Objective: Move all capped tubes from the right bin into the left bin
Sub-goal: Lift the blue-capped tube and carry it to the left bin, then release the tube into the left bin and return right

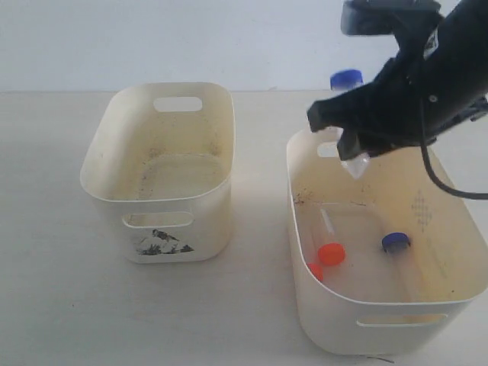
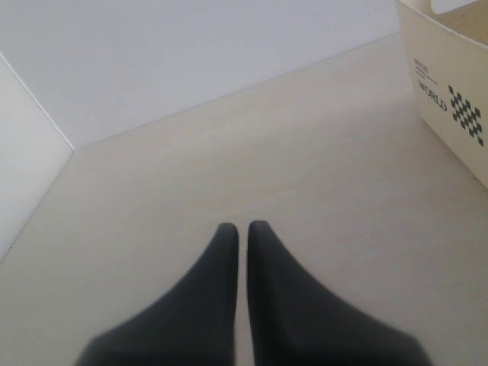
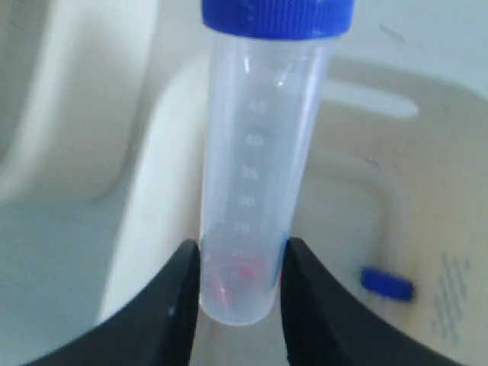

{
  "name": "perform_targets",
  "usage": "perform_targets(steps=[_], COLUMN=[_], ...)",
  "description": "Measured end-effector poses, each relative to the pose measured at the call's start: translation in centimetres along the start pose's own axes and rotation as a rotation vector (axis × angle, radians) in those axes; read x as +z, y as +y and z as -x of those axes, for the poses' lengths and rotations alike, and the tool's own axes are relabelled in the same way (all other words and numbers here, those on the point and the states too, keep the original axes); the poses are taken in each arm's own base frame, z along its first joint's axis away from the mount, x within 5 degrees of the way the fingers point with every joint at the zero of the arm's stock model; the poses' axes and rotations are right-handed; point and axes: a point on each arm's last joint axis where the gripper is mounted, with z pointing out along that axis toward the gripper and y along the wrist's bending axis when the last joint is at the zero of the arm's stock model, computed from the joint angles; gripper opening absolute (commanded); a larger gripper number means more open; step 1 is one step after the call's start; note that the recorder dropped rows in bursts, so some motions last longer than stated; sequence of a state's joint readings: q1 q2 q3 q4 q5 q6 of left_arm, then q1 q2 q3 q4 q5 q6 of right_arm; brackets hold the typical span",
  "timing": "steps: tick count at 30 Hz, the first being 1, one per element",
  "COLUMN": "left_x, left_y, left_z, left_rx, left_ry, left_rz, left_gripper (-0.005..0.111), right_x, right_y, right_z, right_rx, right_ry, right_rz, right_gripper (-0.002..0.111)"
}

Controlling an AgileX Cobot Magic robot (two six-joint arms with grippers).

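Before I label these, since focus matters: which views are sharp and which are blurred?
Exterior view: even, soft light, the left bin sharp, the right gripper a dark, detail-poor mass. Left wrist view: the left gripper blurred close to the lens, table sharper. Right wrist view: the blue-capped tube crisp, graduations legible, background soft.

Pale beige tabletop (image 1: 53,305) noted with faint grain, plain white wall (image 1: 191,38) seen behind it, wall corner (image 2: 72,149) recorded in left wrist view, lighting found soft and even.
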State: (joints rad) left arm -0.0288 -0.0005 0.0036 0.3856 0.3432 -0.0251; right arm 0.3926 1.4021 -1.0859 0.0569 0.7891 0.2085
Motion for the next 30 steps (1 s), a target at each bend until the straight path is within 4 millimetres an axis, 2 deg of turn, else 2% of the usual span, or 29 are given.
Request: perform_targets(steps=[4,7,10,15,17,21,22,23,24,25,26,30], left_x=[0.0,0.0,0.0,0.0,0.0,0.0,0.0,0.0,0.0,0.0,0.0,0.0], left_y=[0.0,0.0,0.0,0.0,0.0,0.0,0.0,0.0,0.0,0.0,0.0,0.0], left_z=[0.0,0.0,0.0,0.0,0.0,0.0,0.0,0.0,0.0,0.0,0.0,0.0], left_rx=[0.0,0.0,0.0,0.0,0.0,0.0,0.0,0.0,0.0,0.0,0.0,0.0], left_ry=[0.0,0.0,0.0,0.0,0.0,0.0,0.0,0.0,0.0,0.0,0.0,0.0], left_rz=[0.0,0.0,0.0,0.0,0.0,0.0,0.0,0.0,0.0,0.0,0.0,0.0], left_gripper=[0.004,0.004,0.004,0.004,0.004,0.004,0.004,0.004,0.004,0.004,0.004,0.004], right_x=[-0.6,0.0,1.4,4.8,5.9,8.8,9.4,10.0,10.3,10.3,10.3,9.0], right_y=[2.4,4.8,6.8,8.9,9.4,9.9,9.9,9.9,9.9,9.9,9.9,10.0], right_z=[1.0,1.3,1.9,4.1,5.0,5.2,5.0,4.9,4.8,4.8,4.8,5.3], right_rx=[-0.068,-0.13,-0.171,-0.201,-0.205,-0.218,-0.229,-0.237,-0.247,-0.25,-0.252,-0.276], right_ry=[-0.153,-0.223,-0.252,-0.237,-0.224,-0.138,-0.117,-0.106,-0.098,-0.096,-0.097,-0.133], right_rz=[0.166,0.277,0.318,0.331,0.332,0.328,0.324,0.32,0.317,0.317,0.317,0.322], right_gripper=[0.0,0.0,0.0,0.002,0.01,0.047,0.05,0.046,0.034,0.021,0.002,0.0])
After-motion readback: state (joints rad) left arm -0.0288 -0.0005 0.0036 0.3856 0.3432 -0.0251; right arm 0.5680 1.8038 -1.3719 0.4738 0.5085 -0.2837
